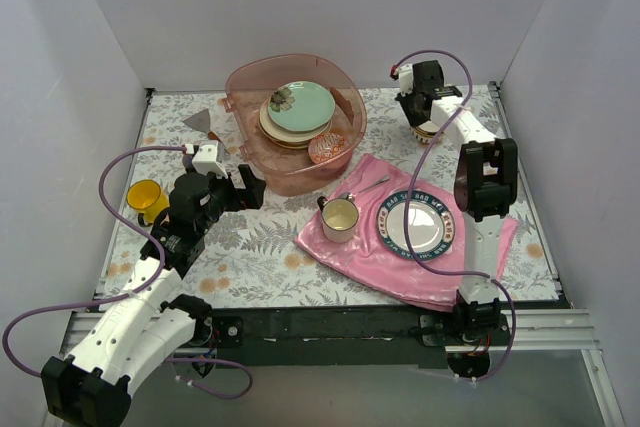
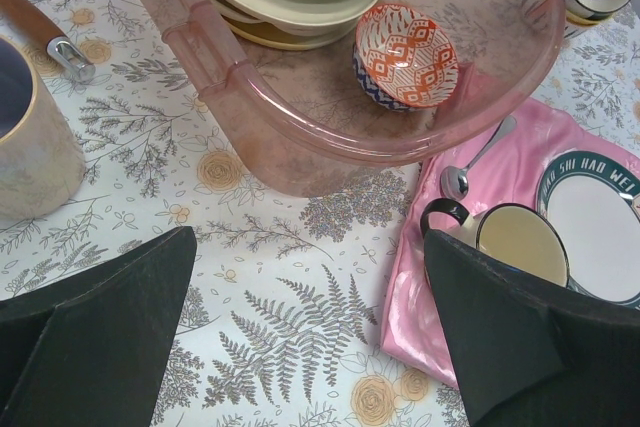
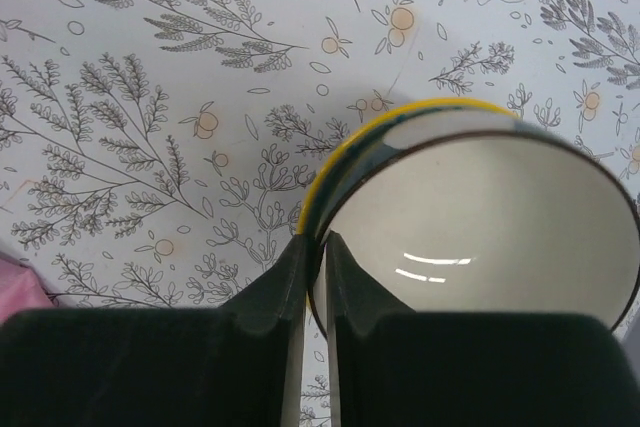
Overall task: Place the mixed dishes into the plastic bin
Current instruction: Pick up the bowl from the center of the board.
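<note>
Right gripper (image 3: 315, 242) pinches small cream bowl (image 3: 480, 227) by its rim: pick step. Next: lift, carry left over plastic bin (image 1: 243, 84) wall. Left gripper (image 2: 308, 242) wide open, empty.

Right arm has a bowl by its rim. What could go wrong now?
The right gripper holds the small bowl by a thin rim pinch; it may pivot or slip. The plastic bin already holds stacked plates and a red-patterned bowl, so a drop could chip them. The open left gripper beside the bin may obstruct.

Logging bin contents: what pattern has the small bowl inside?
Red-orange diamond pattern on white; the small bowl shows best in the left wrist view.
</note>
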`<state>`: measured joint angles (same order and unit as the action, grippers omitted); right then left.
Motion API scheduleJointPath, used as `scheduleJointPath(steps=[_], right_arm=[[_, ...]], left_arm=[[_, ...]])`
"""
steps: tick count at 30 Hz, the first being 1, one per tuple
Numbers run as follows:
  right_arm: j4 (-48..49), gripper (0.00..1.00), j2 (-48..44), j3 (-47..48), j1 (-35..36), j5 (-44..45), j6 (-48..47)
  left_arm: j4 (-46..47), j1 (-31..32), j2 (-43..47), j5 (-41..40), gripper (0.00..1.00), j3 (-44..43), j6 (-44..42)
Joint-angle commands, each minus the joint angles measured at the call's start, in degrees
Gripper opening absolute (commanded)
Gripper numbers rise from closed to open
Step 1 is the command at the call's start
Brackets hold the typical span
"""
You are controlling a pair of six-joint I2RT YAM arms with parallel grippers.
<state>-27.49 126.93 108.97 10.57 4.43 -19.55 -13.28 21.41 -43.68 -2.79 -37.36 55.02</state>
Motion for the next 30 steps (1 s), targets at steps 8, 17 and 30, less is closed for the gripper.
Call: scheduleJointPath(steps=[8,17,30], right_arm=[[1.9,0.01,-3.79,-0.33,-0.11,0.67,-2.86],[6.74,0.01,-11.79,-7.36,0.24,1.29,-7.16],[6.83,0.01,-18.47,-12.81,1.56,-1.0,-12.08]], left_arm=[[0.97,-0.67,0.44,-0.03,0.98,0.1,-0.8],[1.06,-0.93,0.7,0.24,0.98,0.19,-0.71],[1.15,-1.9,0.88,1.29,0.98,0.01,0.43]])
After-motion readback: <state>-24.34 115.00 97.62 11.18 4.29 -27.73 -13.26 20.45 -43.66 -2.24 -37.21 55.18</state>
